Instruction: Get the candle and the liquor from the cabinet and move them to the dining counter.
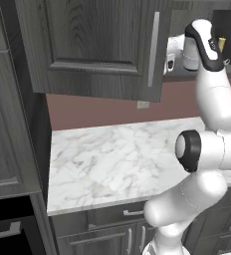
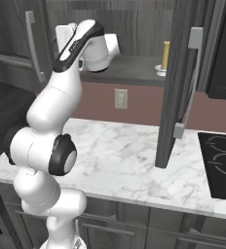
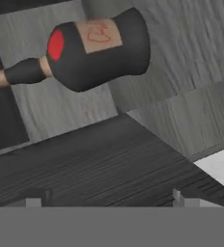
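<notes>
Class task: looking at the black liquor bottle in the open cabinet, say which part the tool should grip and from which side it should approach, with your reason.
Probably grip the liquor bottle across its wide rounded body, entering through the cabinet's open front. The thin neck offers less hold, and the open tool already faces the body.

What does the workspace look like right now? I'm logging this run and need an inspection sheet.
Surface: white veined marble counter below the cabinet, nothing seen on it.
Job's things: candle upright on the shelf of the open cabinet; liquor, a black bottle with a tan label and red dot, in the hand view, rolled sideways by the camera's tilt.
Clutter: nothing seen.
End effector: end effector open, fingertips apart, holding nothing, short of the liquor.
Cables: nothing seen.
Surroundings: maroon backsplash with a wall outlet; black cooktop at the right; drawers under the counter.
</notes>
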